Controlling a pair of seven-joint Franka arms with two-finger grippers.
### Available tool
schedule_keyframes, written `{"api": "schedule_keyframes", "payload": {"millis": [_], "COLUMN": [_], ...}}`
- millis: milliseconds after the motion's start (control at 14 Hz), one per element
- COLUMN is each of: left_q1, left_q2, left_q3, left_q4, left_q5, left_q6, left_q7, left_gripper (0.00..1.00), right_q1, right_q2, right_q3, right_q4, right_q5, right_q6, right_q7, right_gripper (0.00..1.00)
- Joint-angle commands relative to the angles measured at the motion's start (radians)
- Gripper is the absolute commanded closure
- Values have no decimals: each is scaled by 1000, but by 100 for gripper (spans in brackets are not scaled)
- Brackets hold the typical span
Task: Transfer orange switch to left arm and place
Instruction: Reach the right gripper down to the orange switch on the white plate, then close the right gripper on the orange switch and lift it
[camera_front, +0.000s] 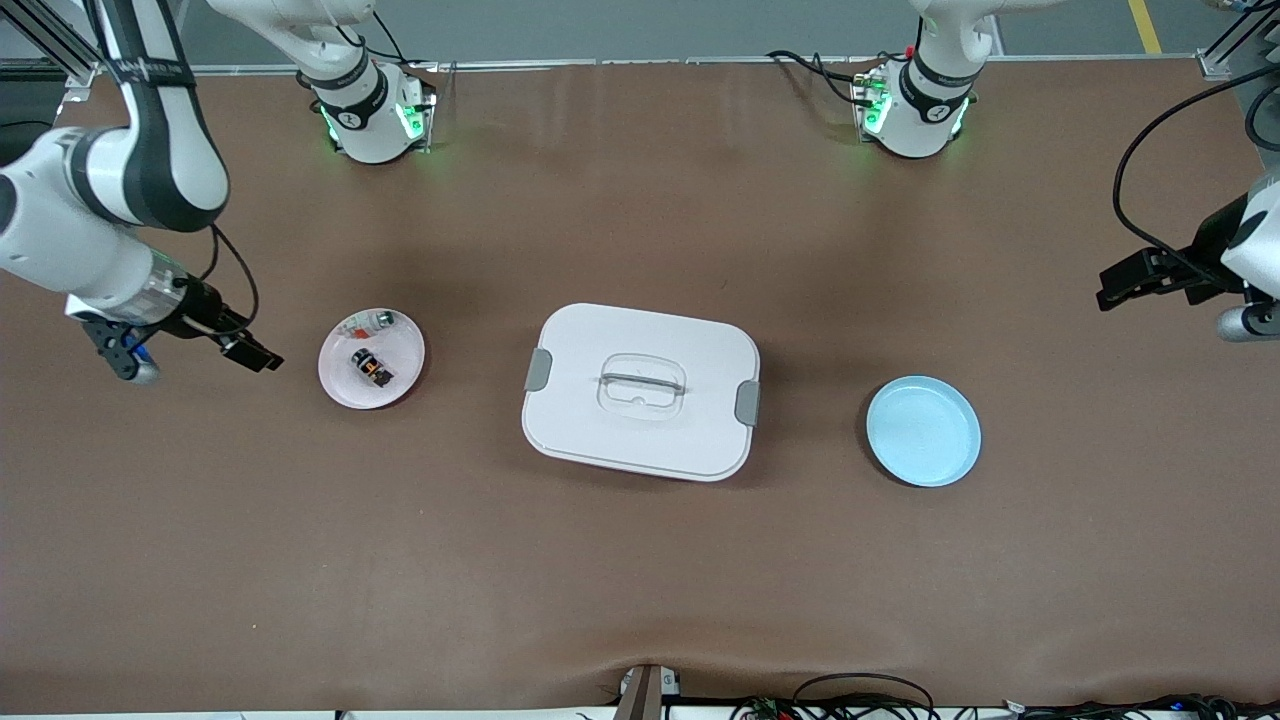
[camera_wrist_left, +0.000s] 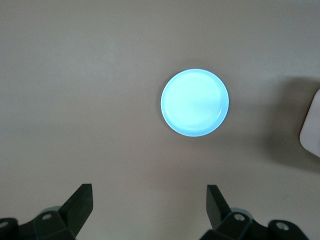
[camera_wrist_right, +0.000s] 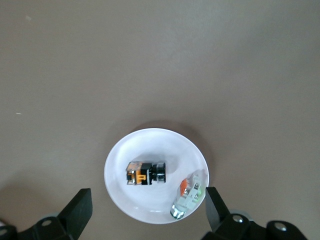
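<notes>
Right wrist view showed the right gripper (camera_wrist_right: 145, 212) spread wide and empty, the orange switch (camera_wrist_right: 145, 173) lying on the pink plate (camera_wrist_right: 117, 155) just ahead of its fingertips. A clean descent should straddle the switch's black body, clear of the grey-and-clear part (camera_wrist_right: 189, 196) beside it. The left gripper (camera_wrist_left: 149, 207), also wide, waited above the blue plate (camera_wrist_left: 195, 102), the box (camera_front: 640, 390) between both arms.

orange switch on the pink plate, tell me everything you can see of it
The tiny black boxy orange switch has an orange face with a dark mark on it and a black body, apparently plastic. It lies on its side near the middle of the round pale pink plate, which stands toward the right arm's end of the table. Only the plate touches it: the small grey-and-clear part lies apart, near the rim. Neither gripper holds it.
</notes>
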Motion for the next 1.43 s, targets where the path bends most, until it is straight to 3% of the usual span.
{"api": "schedule_keyframes", "payload": {"millis": [0, 429, 1143, 1357], "left_q1": [3, -8, -6, -6], "left_q2": [41, 110, 145, 145], "left_q3": [-2, -2, -2, -2], "left_q4": [17, 17, 16, 17], "left_q5": [-4, -7, -10, -12], "left_q6": [54, 145, 180, 180], "left_q7": [-5, -10, -12, -12], "left_gripper": [0, 0, 0, 0], "right_q1": [30, 121, 165, 167], "right_q2": [42, 157, 238, 266], "right_q3": [7, 7, 5, 5], "right_q4": [-30, -70, -72, -96], "right_q5": [4, 1, -79, -93], "right_q6": [74, 252, 291, 367], "right_q7": [25, 95, 96, 96], "right_gripper": [0, 0, 0, 0]}}
